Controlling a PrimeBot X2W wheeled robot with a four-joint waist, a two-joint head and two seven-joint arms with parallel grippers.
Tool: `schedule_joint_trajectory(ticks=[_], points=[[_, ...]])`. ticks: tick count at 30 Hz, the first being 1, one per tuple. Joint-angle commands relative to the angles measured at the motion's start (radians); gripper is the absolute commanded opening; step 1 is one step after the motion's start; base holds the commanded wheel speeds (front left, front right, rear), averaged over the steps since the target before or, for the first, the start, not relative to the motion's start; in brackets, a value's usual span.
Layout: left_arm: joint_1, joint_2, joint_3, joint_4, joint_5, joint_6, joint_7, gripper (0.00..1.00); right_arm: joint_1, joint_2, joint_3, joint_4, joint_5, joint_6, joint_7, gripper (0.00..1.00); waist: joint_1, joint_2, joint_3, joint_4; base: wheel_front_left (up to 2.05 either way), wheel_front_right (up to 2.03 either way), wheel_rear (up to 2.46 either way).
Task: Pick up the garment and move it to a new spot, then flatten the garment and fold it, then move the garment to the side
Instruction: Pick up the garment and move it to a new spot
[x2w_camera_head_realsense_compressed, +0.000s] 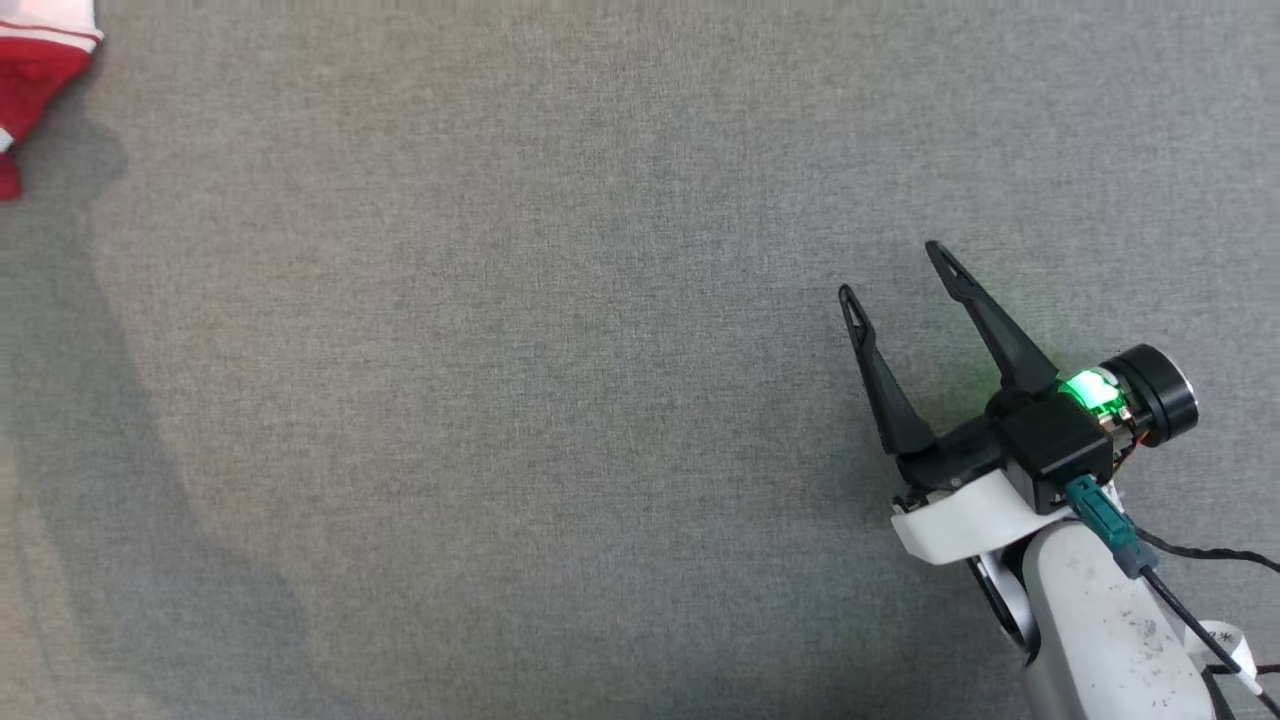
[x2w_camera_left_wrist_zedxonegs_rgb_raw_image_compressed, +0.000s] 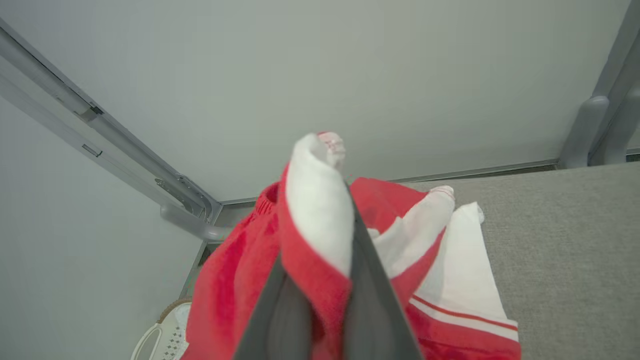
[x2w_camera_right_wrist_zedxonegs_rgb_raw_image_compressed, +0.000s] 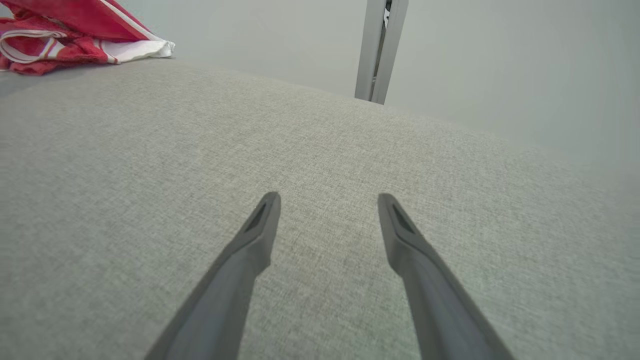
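The red and white garment (x2w_camera_left_wrist_zedxonegs_rgb_raw_image_compressed: 235, 270) sits bunched at the far left corner of the grey counter (x2w_camera_head_realsense_compressed: 550, 400), with one fold pinched in my closed left jaws. My right jaws stand wide apart and empty above the counter, well away from the garment.

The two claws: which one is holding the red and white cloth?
The left gripper: its fingers are shut on the red and white garment, while the right gripper stands open over the grey table, holding nothing.

Grey woven-fabric surface (x2w_camera_head_realsense_compressed: 560, 400) noted, flat. Red-and-white garment (x2w_camera_head_realsense_compressed: 38, 72) seen bunched on it at far left edge, part draped near corner.
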Motion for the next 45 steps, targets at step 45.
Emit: schedule_joint_trajectory(ticks=[45], points=[[0.838,-0.521,0.029,-0.446,-0.14,0.104,-0.182,0.0,0.207,-0.003,-0.099,0.094,0.176,-0.001,0.0,1.0,-0.0001,-0.0001,-0.448,-0.078,0.0,0.0,0.0]])
